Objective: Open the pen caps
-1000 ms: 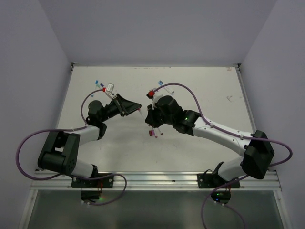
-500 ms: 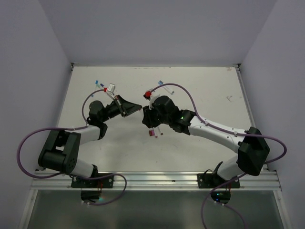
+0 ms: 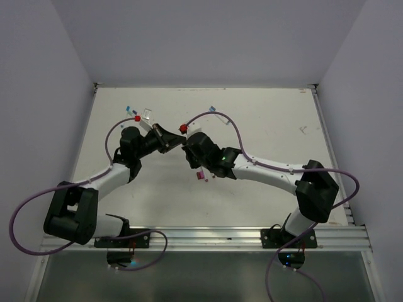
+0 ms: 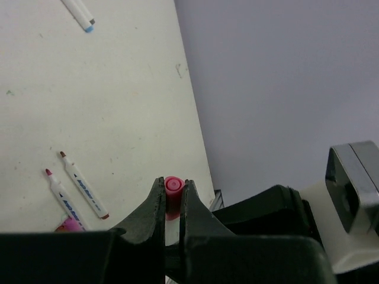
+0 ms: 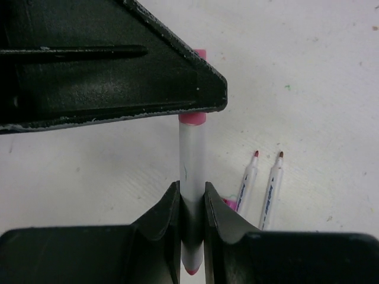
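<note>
Soft, even light fills all three views, bright but without harsh hotspots. From above, the tabletop (image 3: pixel 264 189) reads pale cream and the walls (image 3: pixel 208 38) a cool lavender-grey. My arms throw only faint, diffuse shadows beneath them.

In the left wrist view my left end effector (image 4: pixel 173 195) sits near the lens, dark and underexposed, and the pink cap (image 4: pixel 173 184) it pinches looks slightly soft. In the right wrist view my right end effector (image 5: pixel 191 189) is nearly black. The white pen barrel (image 5: pixel 191 148) in it shows a mild sheen, and the two loose pens (image 5: pixel 272 189) farther off look sharp.
</note>
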You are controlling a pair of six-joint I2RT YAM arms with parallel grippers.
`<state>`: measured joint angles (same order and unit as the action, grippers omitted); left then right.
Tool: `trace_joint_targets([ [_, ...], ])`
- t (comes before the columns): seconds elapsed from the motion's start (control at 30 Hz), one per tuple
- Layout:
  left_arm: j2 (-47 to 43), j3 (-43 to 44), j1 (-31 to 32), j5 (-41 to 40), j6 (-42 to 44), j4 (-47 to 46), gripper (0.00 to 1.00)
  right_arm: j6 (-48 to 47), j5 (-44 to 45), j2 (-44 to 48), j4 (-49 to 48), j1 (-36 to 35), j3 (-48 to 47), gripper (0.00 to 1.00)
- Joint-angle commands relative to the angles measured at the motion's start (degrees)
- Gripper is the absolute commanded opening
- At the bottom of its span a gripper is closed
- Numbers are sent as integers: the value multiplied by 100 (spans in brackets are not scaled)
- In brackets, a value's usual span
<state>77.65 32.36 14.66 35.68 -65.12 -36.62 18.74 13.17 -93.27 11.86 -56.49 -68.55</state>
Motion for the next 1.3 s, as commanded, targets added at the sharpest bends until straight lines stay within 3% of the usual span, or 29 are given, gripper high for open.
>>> trace_joint_targets([
  [0.0,-329,438,-68,-1816,167,1130,0,-231,1546,-312,509,-625,-149,0],
  [0.2,-750,500,-68,-2618,-18,1526,0,138,2733,-333,642,-925,17,0],
  [0.3,-786,551,-121,-2426,340,1499,0,209,2648,-122,651,-830,175,0],
  [0.4,-638,824,-77,-1786,1281,1894,0,340,2235,317,756,-496,474,0],
  [0.53,-768,72,-33,-1029,1923,1704,0,297,1190,933,757,452,1019,0],
  [0.73,-664,-703,335,-1159,2135,1404,0,-11,21,1083,230,1227,1529,0],
  [0.9,-286,-907,845,-1248,2091,1044,0,-20,-700,628,-297,1588,1635,0],
  [1.27,557,-986,1487,-1511,1907,516,0,-73,-1167,-367,-851,1773,1433,5],
])
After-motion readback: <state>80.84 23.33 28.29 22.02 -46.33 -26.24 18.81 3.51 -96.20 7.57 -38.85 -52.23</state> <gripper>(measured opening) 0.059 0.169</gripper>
